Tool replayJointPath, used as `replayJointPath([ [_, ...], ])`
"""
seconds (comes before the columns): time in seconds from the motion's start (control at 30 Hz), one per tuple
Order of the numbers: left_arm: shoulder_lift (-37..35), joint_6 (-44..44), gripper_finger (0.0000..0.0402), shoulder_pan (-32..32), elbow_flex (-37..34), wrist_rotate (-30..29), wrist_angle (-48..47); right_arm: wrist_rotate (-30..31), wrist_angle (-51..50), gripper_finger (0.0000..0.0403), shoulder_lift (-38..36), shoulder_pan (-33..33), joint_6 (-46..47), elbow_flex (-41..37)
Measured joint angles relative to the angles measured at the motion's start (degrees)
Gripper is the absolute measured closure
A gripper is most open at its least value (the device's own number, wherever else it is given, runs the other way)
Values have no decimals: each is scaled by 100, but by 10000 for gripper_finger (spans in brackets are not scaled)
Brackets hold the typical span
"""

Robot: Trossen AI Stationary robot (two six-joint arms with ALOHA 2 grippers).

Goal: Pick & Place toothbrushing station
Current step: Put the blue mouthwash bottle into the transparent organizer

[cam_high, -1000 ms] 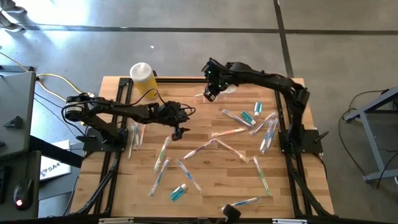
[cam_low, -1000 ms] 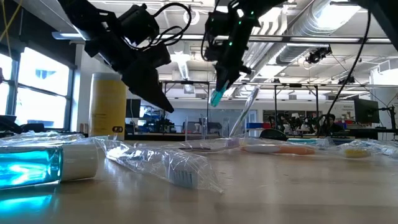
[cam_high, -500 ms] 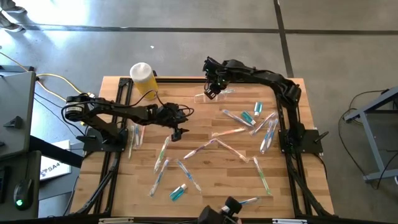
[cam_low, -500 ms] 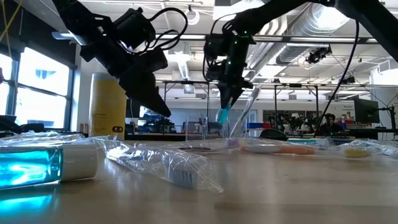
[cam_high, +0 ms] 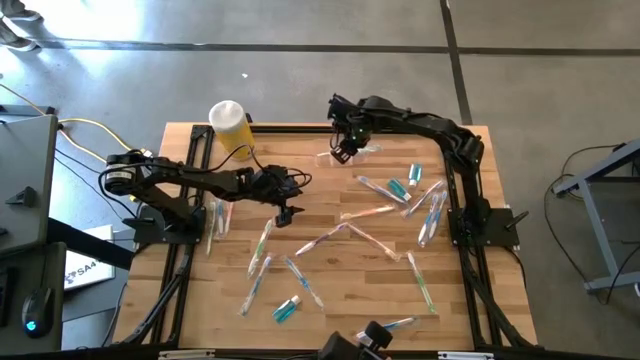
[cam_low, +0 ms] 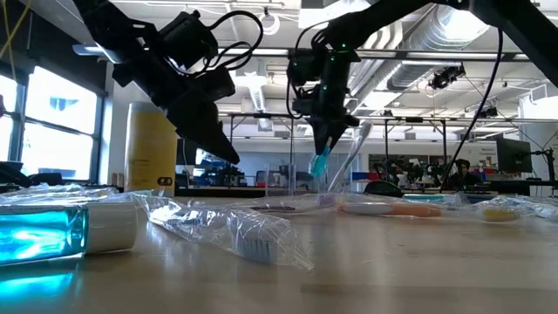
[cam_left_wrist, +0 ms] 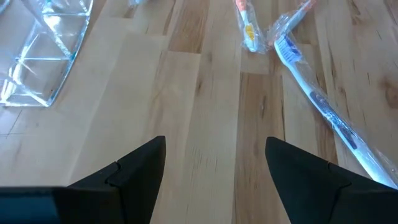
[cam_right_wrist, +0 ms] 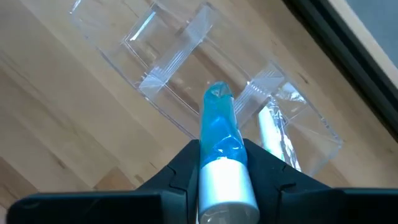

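My right gripper [cam_high: 345, 148] hangs over the table's far middle, shut on a little teal tube with a white cap [cam_right_wrist: 217, 134]. Its crimped end points down at the clear plastic holder [cam_right_wrist: 171, 68], which stands on the wood [cam_high: 332, 157]. A wrapped toothbrush [cam_right_wrist: 273, 127] stands tilted in the holder's end compartment [cam_low: 349, 153]. My left gripper [cam_left_wrist: 214, 155] is open and empty above bare wood left of the middle [cam_high: 288, 212]. Many wrapped toothbrushes [cam_high: 350, 232] lie scattered on the table. My right gripper pinches the tube between its two fingers at the cap end [cam_right_wrist: 225, 177], where the teal body meets the white cap. The fingers point down and lie along the tube. The tube hangs below them, nearly upright and clear of the table [cam_low: 320, 161], with its crimped end just above the holder.
A yellow cylinder with a white top [cam_high: 230, 128] stands at the far left corner. More teal tubes lie at the right [cam_high: 398, 187] and near the front [cam_high: 287, 310]. A tube [cam_low: 52, 235] and a wrapped brush [cam_low: 240, 234] lie close to the low camera. A black object [cam_high: 370, 338] sits at the near edge.
My right gripper has come down toward the clear holder with the teal tube, which stays upright, crimped end down.
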Motion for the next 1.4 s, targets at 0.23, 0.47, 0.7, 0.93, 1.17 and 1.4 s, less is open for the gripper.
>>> replayJointPath([
  [0.23, 0, -7, 132, 0, 0, 236, -2, -1, -31, 319, 0, -2, -3, 0],
  [0.47, 0, -7, 132, 0, 0, 279, -6, -6, -47, 319, 0, -38, -20, 0],
  [0.7, 0, -7, 132, 0, 0, 279, -35, 2, -108, 319, 207, -43, -9, 0],
  [0.93, 2, -7, 132, 0, 0, 288, -55, 12, -99, 297, 352, -35, -70, 17],
  [1.17, 2, -4, 132, 0, 0, 292, -53, 13, -65, 309, 334, -35, -82, 4],
  [1.4, 2, -4, 132, 0, 0, 292, -55, 23, 99, 228, 338, -35, -38, 0],
])
